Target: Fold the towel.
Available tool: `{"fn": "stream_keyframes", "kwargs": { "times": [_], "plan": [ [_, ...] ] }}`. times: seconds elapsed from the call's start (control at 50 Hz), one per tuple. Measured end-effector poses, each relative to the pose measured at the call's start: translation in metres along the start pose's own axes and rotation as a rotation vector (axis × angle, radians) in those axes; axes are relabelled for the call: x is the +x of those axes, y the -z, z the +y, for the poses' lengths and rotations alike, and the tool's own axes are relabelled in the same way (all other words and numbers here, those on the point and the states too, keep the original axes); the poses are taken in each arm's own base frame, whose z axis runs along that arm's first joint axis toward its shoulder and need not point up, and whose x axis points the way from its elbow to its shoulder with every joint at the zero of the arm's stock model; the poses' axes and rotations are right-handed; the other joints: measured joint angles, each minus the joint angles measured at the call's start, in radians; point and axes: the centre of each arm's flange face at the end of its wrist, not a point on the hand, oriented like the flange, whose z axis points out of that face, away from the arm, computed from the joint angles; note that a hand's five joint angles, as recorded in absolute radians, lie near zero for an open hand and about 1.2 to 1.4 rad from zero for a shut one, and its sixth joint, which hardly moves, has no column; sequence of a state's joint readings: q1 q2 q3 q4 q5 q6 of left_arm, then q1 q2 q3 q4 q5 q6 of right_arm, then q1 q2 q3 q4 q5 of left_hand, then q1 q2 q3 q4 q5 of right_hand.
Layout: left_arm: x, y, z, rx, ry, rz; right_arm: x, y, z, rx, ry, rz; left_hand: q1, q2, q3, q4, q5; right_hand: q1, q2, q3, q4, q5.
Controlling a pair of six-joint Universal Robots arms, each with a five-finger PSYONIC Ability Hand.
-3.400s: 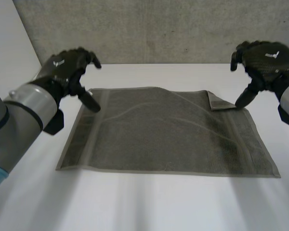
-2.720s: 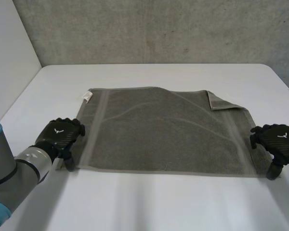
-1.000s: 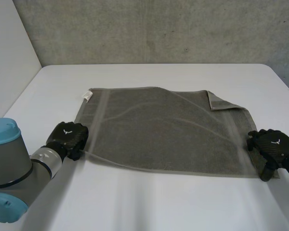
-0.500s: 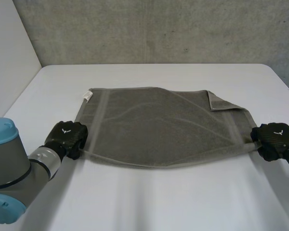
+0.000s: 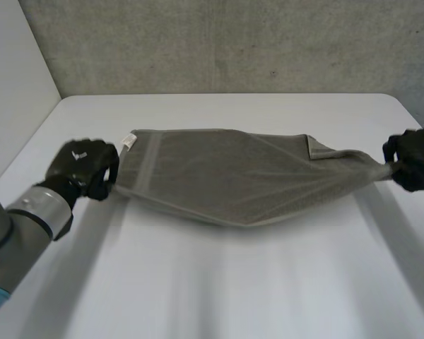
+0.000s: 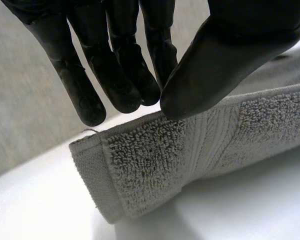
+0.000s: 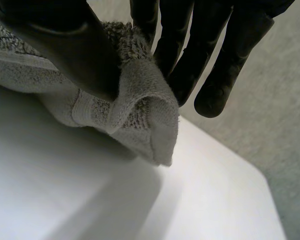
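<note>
The grey terry towel sags between my hands, its near edge off the white table; my left hand pinches one near corner between thumb and fingers, my right hand the other; I judge the fold barely begun, carrying over and flattening left.

The grey-green terry towel stretches across the middle of the frame on the white table. Its two near corners are up off the surface, one at mid-left and one at mid-right. The near hem sags in a shallow curve between them. The far edge lies flat. Its far right corner is folded over, and a small white label sits at the far left corner.
</note>
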State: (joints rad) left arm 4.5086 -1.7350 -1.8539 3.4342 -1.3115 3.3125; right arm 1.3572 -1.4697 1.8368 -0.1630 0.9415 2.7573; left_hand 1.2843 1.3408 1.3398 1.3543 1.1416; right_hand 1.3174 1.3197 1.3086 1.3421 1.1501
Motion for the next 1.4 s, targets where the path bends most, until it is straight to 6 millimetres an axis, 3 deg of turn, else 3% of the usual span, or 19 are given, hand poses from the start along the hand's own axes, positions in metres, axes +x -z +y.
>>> {"fn": "stream_keyframes", "kwargs": {
  "times": [0.24,0.34,0.42,0.54,0.62,0.64,0.68,0.72,0.82,1.0,1.2,1.4],
  "plan": [
    [-0.024,0.017,-0.093,0.227,0.028,-0.055,0.021,0.023,-0.101,0.111,0.072,0.04,0.007,0.0,0.0,0.0,0.012,0.003,0.001,0.005,0.0,0.0],
    [-0.03,0.016,-0.11,0.26,0.023,-0.069,0.026,0.021,-0.122,0.123,0.082,0.034,0.007,0.0,0.001,0.003,0.012,0.004,0.001,0.005,0.0,0.0],
    [-0.035,0.005,-0.109,0.25,0.025,-0.072,0.022,0.009,-0.126,0.113,0.077,0.0,0.007,0.0,0.001,0.005,0.012,0.004,0.001,0.005,0.0,0.0],
    [-0.036,-0.029,-0.082,0.16,0.054,-0.046,0.004,-0.026,-0.112,0.041,0.064,-0.077,-0.007,-0.017,-0.017,-0.015,-0.007,0.004,0.002,0.005,0.0,0.0],
    [-0.025,-0.041,-0.057,0.084,0.076,0.004,-0.01,-0.039,-0.1,-0.012,0.081,-0.101,-0.501,-0.553,-0.537,-0.555,-0.532,0.004,0.006,0.005,0.0,0.0],
    [-0.019,-0.041,-0.048,0.054,0.084,0.027,-0.014,-0.041,-0.097,-0.026,0.088,-0.108,-0.734,-0.786,-0.762,-0.761,-0.749,0.004,0.006,0.005,0.0,0.0],
    [-0.009,-0.04,-0.033,0.0,0.097,0.065,-0.022,-0.043,-0.091,-0.049,0.099,-0.119,-0.97,-1.022,-1.002,-1.019,-1.011,0.004,0.006,0.005,0.0,0.0],
    [-0.001,-0.035,-0.02,-0.047,0.11,0.096,-0.028,-0.044,-0.085,-0.068,0.106,-0.13,-1.022,-1.08,-1.07,-1.081,-1.079,0.004,0.006,0.005,0.0,0.0],
    [0.02,-0.013,0.019,-0.182,0.144,0.163,-0.039,-0.041,-0.069,-0.103,0.109,-0.153,-1.022,-1.082,-1.076,-1.087,-1.079,0.004,0.006,0.005,0.0,0.0],
    [0.035,0.008,0.056,-0.254,0.139,0.19,-0.047,-0.037,-0.049,-0.118,0.098,-0.163,-1.022,-1.082,-1.076,-1.087,-1.08,0.004,0.006,0.005,0.0,0.0],
    [0.046,0.011,0.07,-0.248,0.039,0.222,-0.052,-0.034,-0.032,-0.137,0.088,-0.168,-1.02,-1.08,-1.073,-1.084,-1.067,0.004,0.006,0.005,0.0,0.0],
    [0.052,0.003,0.079,-0.23,0.006,0.226,-0.057,-0.031,-0.027,-0.141,0.086,-0.18,-0.93,-0.992,-0.994,-1.011,-0.957,0.004,0.006,0.005,0.0,0.0]
  ]
}}
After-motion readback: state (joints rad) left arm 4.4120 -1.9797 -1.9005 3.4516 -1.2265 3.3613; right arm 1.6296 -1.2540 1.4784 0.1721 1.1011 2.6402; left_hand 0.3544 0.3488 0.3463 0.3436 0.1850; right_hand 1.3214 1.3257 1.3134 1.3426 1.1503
